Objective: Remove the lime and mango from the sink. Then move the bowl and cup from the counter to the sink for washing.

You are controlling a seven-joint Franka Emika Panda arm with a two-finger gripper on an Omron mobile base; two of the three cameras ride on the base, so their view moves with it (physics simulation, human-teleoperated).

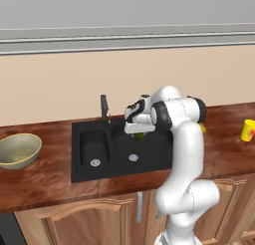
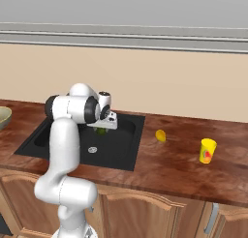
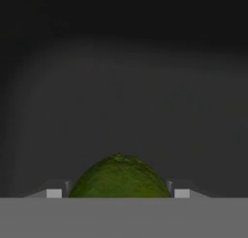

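Hand view: pincer (image 3: pixel 118 193) clamped on lime (image 3: pixel 119 176) over sink (image 1: pixel 84 167)
Mango (image 2: pixel 160 135): out, on surface (image 2: pixel 164 169)
Left: bowl (image 1: pixel 19 150), cup (image 2: pixel 208 151) on counter

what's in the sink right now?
The lime, between the gripper fingers over the large basin of the sink. Both drains are bare. The arm covers the basin's right part. The mango is on the counter.

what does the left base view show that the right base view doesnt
Left base view alone: the faucet, the sink's small basin with its drain, and the whole bowl on the counter left of the sink. Right base view alone: the mango lying clear on the counter, right of the sink. Both share: the sink, the cup, and the lime between the gripper fingers.
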